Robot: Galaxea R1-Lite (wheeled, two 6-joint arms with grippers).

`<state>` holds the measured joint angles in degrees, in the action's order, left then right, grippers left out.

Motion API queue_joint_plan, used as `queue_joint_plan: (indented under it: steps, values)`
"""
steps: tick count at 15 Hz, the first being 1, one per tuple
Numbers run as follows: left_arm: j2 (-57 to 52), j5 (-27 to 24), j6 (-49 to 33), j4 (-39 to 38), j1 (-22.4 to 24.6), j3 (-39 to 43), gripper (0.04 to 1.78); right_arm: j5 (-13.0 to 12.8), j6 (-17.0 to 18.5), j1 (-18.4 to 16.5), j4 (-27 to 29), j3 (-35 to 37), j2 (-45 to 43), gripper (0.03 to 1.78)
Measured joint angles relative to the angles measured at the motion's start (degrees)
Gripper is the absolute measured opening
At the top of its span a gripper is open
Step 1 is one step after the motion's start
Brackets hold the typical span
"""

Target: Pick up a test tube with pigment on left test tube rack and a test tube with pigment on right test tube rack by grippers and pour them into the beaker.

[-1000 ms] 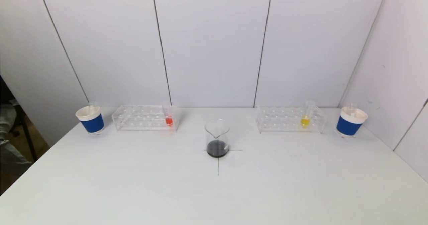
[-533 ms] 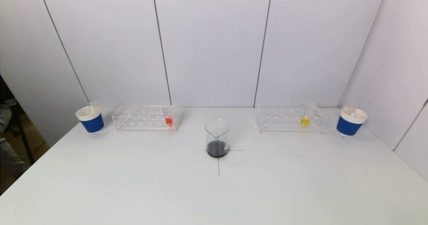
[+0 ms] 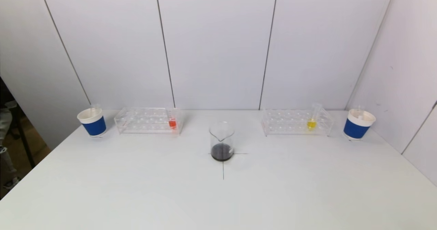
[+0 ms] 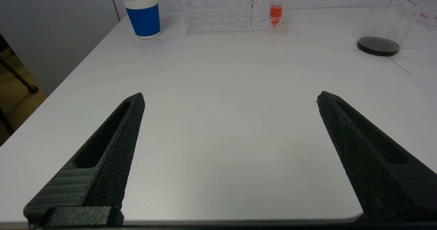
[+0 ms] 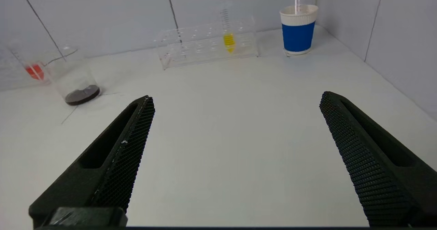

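We see a white table [image 3: 136,189] with the beaker [image 3: 222,141] standing at its centre on a drawn cross, a dark layer of liquid in its bottom; from the beaker, the left test tube rack [image 3: 143,120] sits at about ten o'clock and the right test tube rack [image 3: 290,122] at about two o'clock, each well apart from it. The red-pigment test tube [image 3: 172,120] stands upright in the end of the left rack nearest the beaker; the yellow-pigment test tube [image 3: 312,118] stands, slightly tilted, toward the outer end of the right rack. A blue paper cup [image 3: 93,122] stands just beyond the left rack at nine o'clock, and a second blue cup [image 3: 356,124] beyond the right rack at three o'clock; something thin and clear sticks up in each. Neither arm shows in the head view; the left gripper [image 4: 230,98] hangs over the near table edge at our seven o'clock, fingers spread wide and holding nothing; the right gripper [image 5: 235,98] does likewise at five o'clock, also spread and bare.
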<state>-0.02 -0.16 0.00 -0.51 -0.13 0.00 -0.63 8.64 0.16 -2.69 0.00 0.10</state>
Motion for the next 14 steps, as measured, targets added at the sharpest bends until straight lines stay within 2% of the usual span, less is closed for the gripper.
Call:
queue_joint_plan:
  steps: [2, 4, 7, 8, 14]
  values:
    - [0.0, 0.0, 0.0, 0.0, 0.0, 0.0, 1.76, 0.2, -4.4, 0.0, -0.1, 0.0, 0.0, 1.76]
    - [0.0, 0.0, 0.0, 0.0, 0.0, 0.0, 1.76, 0.4, -7.2, 0.0, -0.4, 0.0, 0.0, 1.76]
    - [0.0, 0.0, 0.0, 0.0, 0.0, 0.0, 1.76, 0.6, -13.6, 0.0, 2.5, 0.0, 0.0, 1.76]
    - [0.0, 0.0, 0.0, 0.0, 0.0, 0.0, 1.76, 0.7, -14.3, 0.0, 2.5, 0.0, 0.0, 1.76]
    - [0.0, 0.0, 0.0, 0.0, 0.0, 0.0, 1.76, 0.3, -12.9, 0.0, 2.6, 0.0, 0.0, 1.76]
